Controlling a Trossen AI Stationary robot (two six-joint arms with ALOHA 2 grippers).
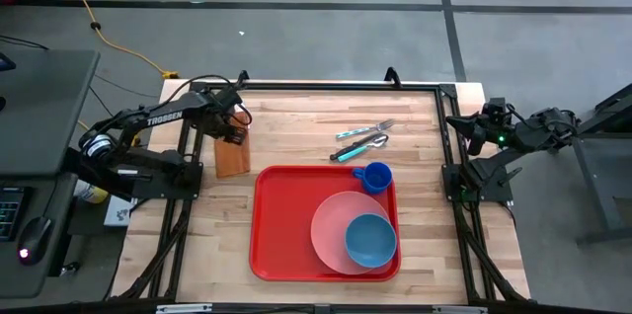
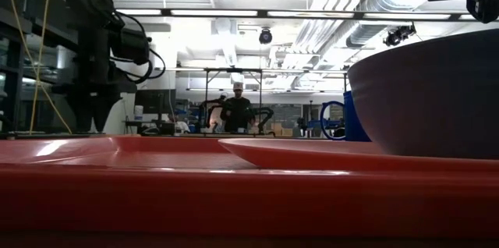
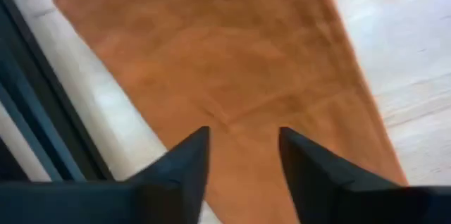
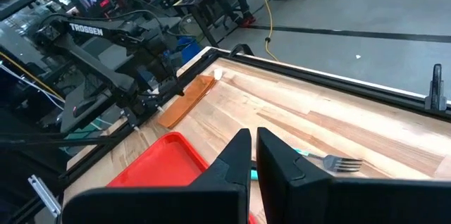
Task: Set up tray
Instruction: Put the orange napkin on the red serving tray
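Observation:
The red tray (image 1: 281, 225) lies flat on the table's near middle and fills the foreground of the low view as the tray's rim (image 2: 234, 193). On it stand a pink plate (image 1: 331, 225) with a blue bowl (image 1: 370, 240) in it, and a blue cup (image 1: 373, 177). A brown napkin (image 1: 232, 161) lies flat on the wood left of the tray. My left gripper (image 3: 243, 136) is open, pointing down over the napkin (image 3: 232, 62) near its far end. My right gripper (image 4: 254, 136) is shut and waits above the table's right edge (image 1: 464, 126). My left gripper comes at the brown napkin from above with its open fingertips (image 3: 201, 139) standing over the cloth near its far end (image 3: 239, 122). Whether they touch it, I cannot tell.
A fork and other cutlery (image 1: 360, 139) lie on the wood beyond the tray, also seen in the right wrist view (image 4: 338, 160). A black frame runs round the table top (image 1: 326, 85). Bare wood shows between napkin and cutlery. A person stands far off in the room (image 2: 236, 111).

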